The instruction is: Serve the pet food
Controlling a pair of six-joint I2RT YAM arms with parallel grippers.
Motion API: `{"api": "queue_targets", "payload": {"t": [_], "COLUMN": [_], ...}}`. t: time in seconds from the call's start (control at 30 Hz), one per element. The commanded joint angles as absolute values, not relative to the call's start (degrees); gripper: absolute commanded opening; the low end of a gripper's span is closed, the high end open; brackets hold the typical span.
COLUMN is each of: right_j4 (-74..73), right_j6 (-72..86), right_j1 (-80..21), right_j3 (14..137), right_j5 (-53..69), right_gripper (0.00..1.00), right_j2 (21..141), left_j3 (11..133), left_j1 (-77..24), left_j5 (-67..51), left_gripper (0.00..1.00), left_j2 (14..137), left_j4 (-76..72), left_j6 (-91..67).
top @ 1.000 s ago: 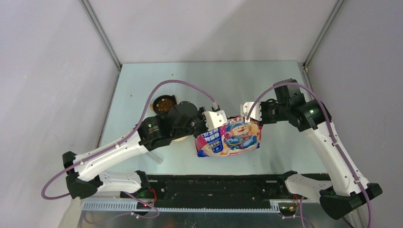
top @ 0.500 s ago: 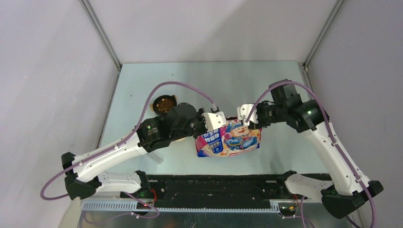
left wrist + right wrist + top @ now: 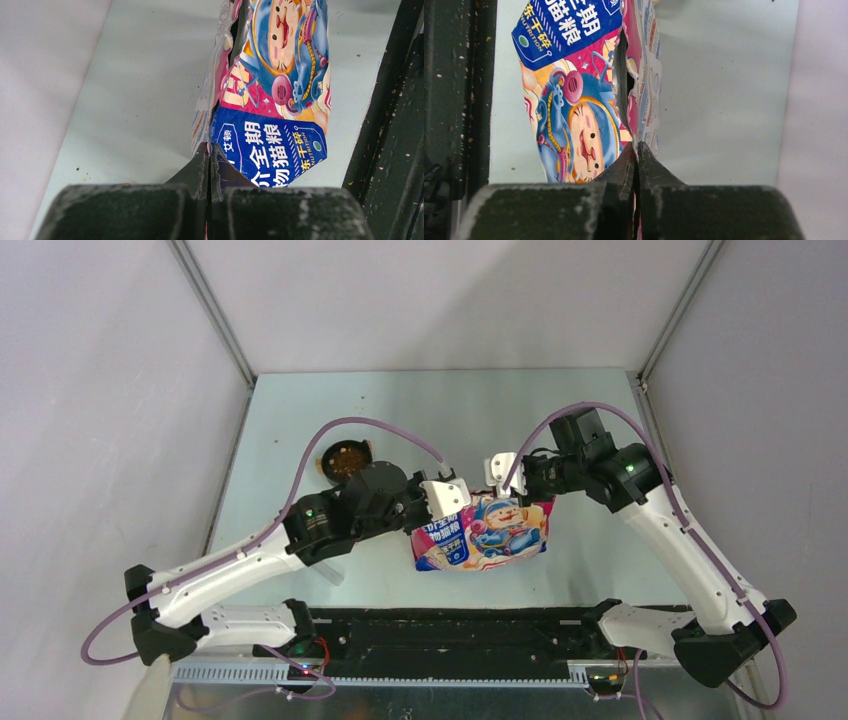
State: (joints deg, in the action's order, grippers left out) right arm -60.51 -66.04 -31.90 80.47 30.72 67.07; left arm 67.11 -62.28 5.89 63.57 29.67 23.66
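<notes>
Two of my hands are pinching one thing: the cat food bag [image 3: 485,535]. My left gripper [image 3: 209,156] is squeezed tight on one corner of the bag's top edge. My right gripper [image 3: 636,151] is squeezed tight on the same edge, well in from the other corner. The torn top gapes a little between them, and it is too dark inside to see anything.

The bag is shiny, blue and pink, with a smiling cartoon cat in a round helmet. On a dark blue patch there are big white Chinese letters, "全期" and "猫粮". Beside them is the small word "NUTRITION" next to a green dot. The smaller print on the side of the bag is too tiny for me to read.

In the view from above, the bag sits in the middle of the frame. Its long side runs from left to right, and its open top faces the top of the frame.

The pet food [image 3: 347,459] is a little brown heap in a small dark bowl [image 3: 324,461]. It is left of the middle of that view, just past my left arm and apart from the bag. The heap is round, so it has no long side and points no way. The bowl stands on the pale green table [image 3: 560,420].
</notes>
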Motion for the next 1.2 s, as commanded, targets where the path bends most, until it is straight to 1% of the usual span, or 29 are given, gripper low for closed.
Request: {"api": "queue_targets", "payload": {"t": [0.0,0.03,0.07,0.13,0.17,0.27,0.33,0.4,0.43,0.47,0.5,0.63,0.67,0.7,0.73,0.77,0.8,0.87,0.93,1.03,1.1,1.17], "right_j4": [-57.6,-57.5,-56.9,-55.5,-54.9,-52.0,-50.8,-50.2,-50.0,-49.5,-49.3,-49.1,-49.3,-49.7,-49.8,-49.3,-48.9,-48.0,-47.3,-46.2,-44.1,-42.5], "right_j6": [-64.0,-63.9,-63.7,-62.9,-62.3,-61.4,-60.6,-60.5,-60.2,-60.2,-59.9,-59.3,-59.3,-59.4,-59.1,-58.6,-57.6,-56.5,-55.6,-55.2,-53.7,-52.0], "right_j1": [-33.3,-33.5,-33.7,-34.5,-35.1,-36.2,-36.8,-37.2,-37.3,-37.4,-37.4,-37.4,-37.5,-37.5,-37.5,-37.5,-37.4,-37.2,-37.2,-36.9,-36.6,-35.7], "right_j3": [81.0,80.7,80.6,80.0,79.6,78.9,78.9,78.9,78.8,78.9,78.9,78.8,78.9,78.8,78.9,78.9,78.9,78.9,78.9,78.2,77.7,77.5], "right_j5": [33.9,34.5,34.6,34.7,34.6,33.9,33.3,32.8,32.7,32.8,32.9,33.7,33.9,34.2,34.2,34.3,34.3,34.6,35.4,37.0,37.1,37.7], "right_gripper": [0.17,0.24,0.35,0.43,0.46,0.47,0.44,0.37,0.18,0.08,0.0,0.0,0.0,0.0,0.0,0.0,0.0,0.0,0.0,0.0,0.0,0.0], "right_j2": [66.6,66.6,66.7,67.1,67.3,68.4,69.2,69.9,70.1,70.3,70.2,69.3,68.8,68.6,68.2,68.0,67.6,67.2,67.0,66.4,65.6,64.9], "left_j3": [67.8,67.8,67.8,67.8,67.8,67.5,67.3,67.2,67.0,67.0,66.8,66.2,66.2,66.4,66.5,66.7,66.9,67.7,68.7,69.4,69.4,69.4], "left_j1": [-62.4,-62.4,-62.4,-62.5,-62.4,-62.5,-62.4,-62.4,-62.4,-62.4,-62.4,-62.4,-62.4,-62.4,-62.4,-62.4,-62.4,-62.4,-62.4,-62.4,-62.4,-62.2], "left_j5": [7.1,7.1,6.8,6.4,6.3,5.9,5.7,5.4,5.3,5.2,5.2,6.1,6.3,6.5,6.4,5.7,5.2,4.0,3.0,1.8,0.8,-1.1], "left_gripper": [0.0,0.0,0.0,0.0,0.0,0.0,0.0,0.0,0.0,0.0,0.0,0.0,0.04,0.11,0.35,0.46,0.62,0.73,0.75,0.74,0.63,0.58], "left_j2": [59.8,59.7,59.7,59.7,59.6,59.5,59.3,59.0,58.9,58.8,58.6,58.7,59.0,59.2,59.7,60.1,61.0,62.7,64.6,66.6,67.8,68.6], "left_j4": [25.0,24.9,24.8,24.8,24.7,24.6,24.6,24.6,24.5,24.6,24.5,24.2,24.0,23.9,24.0,23.9,23.9,23.8,22.8,21.0,20.0,19.8], "left_j6": [24.9,24.9,24.9,24.8,24.9,24.8,24.7,24.5,24.6,24.7,24.7,25.0,24.7,24.6,24.6,24.6,24.8,24.9,24.7,25.0,25.4,25.6]}}
